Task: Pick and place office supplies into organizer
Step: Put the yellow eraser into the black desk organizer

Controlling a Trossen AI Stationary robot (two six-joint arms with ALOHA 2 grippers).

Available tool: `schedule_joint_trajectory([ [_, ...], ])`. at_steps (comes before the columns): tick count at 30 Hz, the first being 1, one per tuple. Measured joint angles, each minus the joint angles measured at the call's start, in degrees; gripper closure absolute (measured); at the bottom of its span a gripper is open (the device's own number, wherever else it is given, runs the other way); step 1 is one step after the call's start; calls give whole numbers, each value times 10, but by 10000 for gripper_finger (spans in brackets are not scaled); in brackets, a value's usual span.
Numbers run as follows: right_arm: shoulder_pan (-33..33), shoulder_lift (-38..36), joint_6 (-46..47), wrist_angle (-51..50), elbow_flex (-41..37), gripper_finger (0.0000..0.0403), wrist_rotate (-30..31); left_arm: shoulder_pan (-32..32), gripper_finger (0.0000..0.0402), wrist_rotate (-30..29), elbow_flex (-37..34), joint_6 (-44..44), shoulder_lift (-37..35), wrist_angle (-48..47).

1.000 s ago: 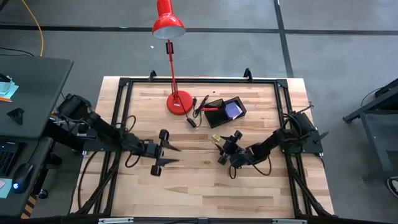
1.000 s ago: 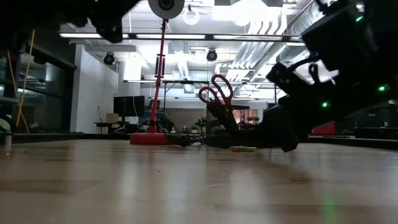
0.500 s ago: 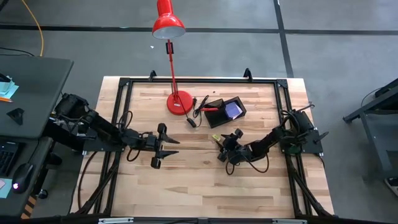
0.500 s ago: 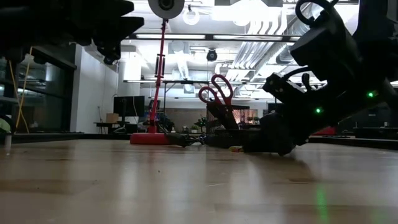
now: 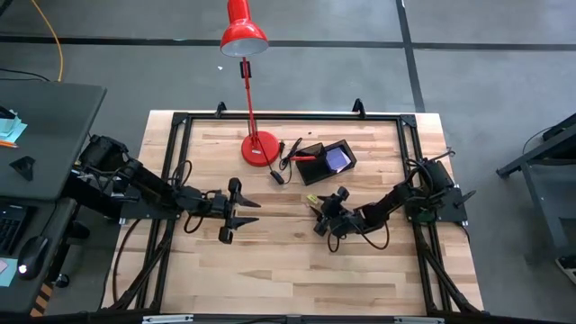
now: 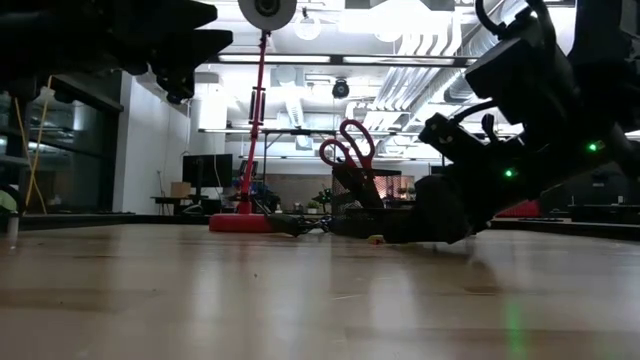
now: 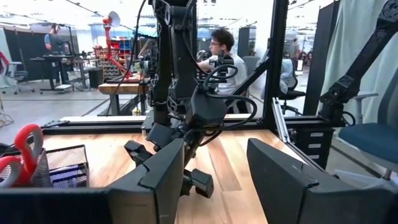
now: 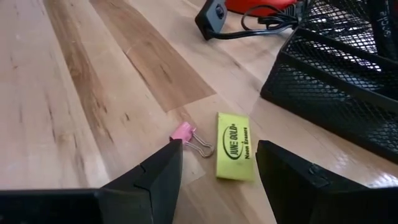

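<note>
Right pincer (image 8: 214, 171) open over yellow eraser (image 8: 233, 145) beside pink clip (image 8: 189, 135), left pincer (image 5: 236, 211) open, idle mid-table

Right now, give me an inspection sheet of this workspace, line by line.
Surface: wooden table, bare in front.
Job's things: black mesh organizer holds red-handled scissors and a purple-blue pad; yellow eraser and pink binder clip lie on the wood outside it.
Clutter: red desk lamp, base beside the organizer.
Grippers: right gripper open, low over the eraser and clip; left gripper open, empty, waiting at mid-table.
Cables: lamp cord with inline switch by the organizer.
Surroundings: seated person beyond the table.
</note>
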Motion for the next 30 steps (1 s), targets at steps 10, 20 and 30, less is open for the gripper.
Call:
schedule_joint_trajectory([
  [10,0,0,2,0,0,206,-4,0,234,0,0,0,0,0],
  [20,0,0,2,0,0,206,-5,0,234,-1,0,0,0,0],
  [30,0,0,19,-17,1,206,-3,0,234,-2,0,0,0,0],
])
